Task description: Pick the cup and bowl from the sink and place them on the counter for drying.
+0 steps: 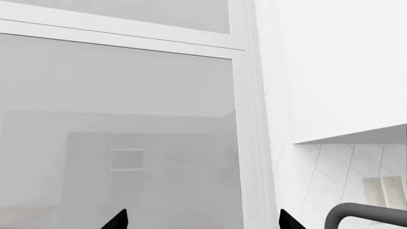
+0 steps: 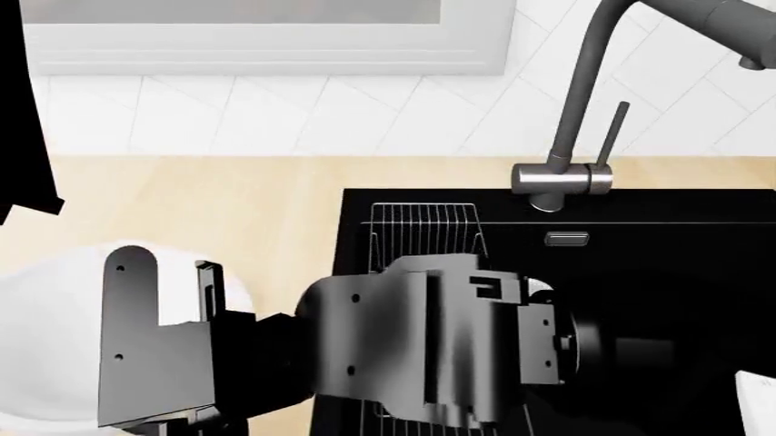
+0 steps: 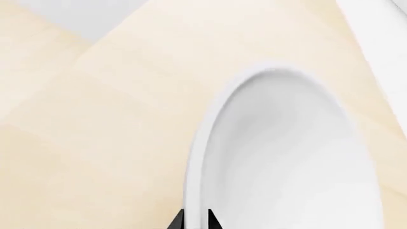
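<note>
My right gripper (image 3: pixel 194 223) is shut on the rim of the large white bowl (image 3: pixel 292 152), one fingertip on each side of the rim. In the head view the bowl (image 2: pixel 49 345) is at the lower left over the beige counter (image 2: pixel 218 200), left of the black sink (image 2: pixel 679 272); I cannot tell whether it touches the counter. My left gripper (image 1: pixel 203 222) is open and empty, raised and facing the window. The cup is not clearly in view. A small white sliver (image 2: pixel 541 291) peeks out beside my right wrist; I cannot tell what it is.
My right arm (image 2: pixel 424 345) crosses over the wire rack (image 2: pixel 424 227) at the sink's left end. The grey tap (image 2: pixel 582 109) stands behind the sink and shows in the left wrist view (image 1: pixel 362 212). The window frame (image 2: pixel 267 45) and tiled wall lie behind the counter.
</note>
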Robot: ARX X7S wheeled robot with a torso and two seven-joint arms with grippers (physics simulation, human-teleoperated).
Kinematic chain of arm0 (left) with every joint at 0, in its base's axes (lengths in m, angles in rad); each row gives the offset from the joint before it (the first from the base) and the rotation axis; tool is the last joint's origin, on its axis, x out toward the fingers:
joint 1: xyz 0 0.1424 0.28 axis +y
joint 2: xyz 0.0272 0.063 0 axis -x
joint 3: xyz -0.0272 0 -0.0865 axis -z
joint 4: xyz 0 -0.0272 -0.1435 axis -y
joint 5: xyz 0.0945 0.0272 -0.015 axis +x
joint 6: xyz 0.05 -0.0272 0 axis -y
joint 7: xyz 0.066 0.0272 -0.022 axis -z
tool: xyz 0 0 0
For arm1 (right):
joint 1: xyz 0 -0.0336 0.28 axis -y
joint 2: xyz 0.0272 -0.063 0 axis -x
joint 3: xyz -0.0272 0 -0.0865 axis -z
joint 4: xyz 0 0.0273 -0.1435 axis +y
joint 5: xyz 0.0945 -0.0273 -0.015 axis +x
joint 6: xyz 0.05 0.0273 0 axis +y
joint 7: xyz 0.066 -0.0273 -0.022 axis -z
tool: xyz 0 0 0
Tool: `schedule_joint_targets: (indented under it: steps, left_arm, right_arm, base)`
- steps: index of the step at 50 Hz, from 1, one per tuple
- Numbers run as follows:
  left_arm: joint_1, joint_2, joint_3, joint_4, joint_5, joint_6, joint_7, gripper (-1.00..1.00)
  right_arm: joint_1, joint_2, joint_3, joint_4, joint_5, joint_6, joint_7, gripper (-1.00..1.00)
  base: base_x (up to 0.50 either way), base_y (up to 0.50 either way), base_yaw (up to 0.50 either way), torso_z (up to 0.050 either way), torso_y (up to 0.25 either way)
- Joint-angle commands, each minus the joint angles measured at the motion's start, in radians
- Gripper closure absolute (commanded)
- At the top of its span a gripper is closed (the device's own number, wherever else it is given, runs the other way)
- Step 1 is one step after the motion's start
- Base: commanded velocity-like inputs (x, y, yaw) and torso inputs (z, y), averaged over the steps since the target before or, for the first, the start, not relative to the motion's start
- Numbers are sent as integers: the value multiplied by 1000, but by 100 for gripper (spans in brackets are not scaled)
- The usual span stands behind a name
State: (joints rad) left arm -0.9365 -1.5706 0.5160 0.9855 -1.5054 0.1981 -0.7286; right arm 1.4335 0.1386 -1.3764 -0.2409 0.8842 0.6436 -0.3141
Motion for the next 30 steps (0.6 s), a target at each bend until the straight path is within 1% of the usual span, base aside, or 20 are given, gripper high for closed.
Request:
schedule_joint_targets:
  steps: [1, 2, 3, 17, 30]
  left_arm:
    - [4, 0, -7, 1, -3, -1, 2, -100]
    - [3, 0, -8, 1, -5, -2, 1, -100]
    - [4, 0, -8, 0, -4, -2, 1, -100]
    - [2, 0, -23, -1, -16, -16, 1, -100]
    - [16, 0, -22, 3, -6, -9, -3, -100]
  right_arm:
    - [-12, 10, -59, -18, -37, 19, -9, 100]
    - [-7, 12, -65, -28, -36, 25, -13, 100]
    - [-3, 14, -67, -36, -32, 31, -15, -100]
    - [80, 78, -50, -171, 31, 94, -31, -100]
    - [183, 168, 41, -317, 147, 142, -16, -100]
  base:
    - [0, 0, 0, 0, 0]
    - [0, 0, 0, 0, 0]
    - [0, 0, 0, 0, 0]
    - [0, 0, 0, 0, 0]
    - [0, 0, 0, 0, 0]
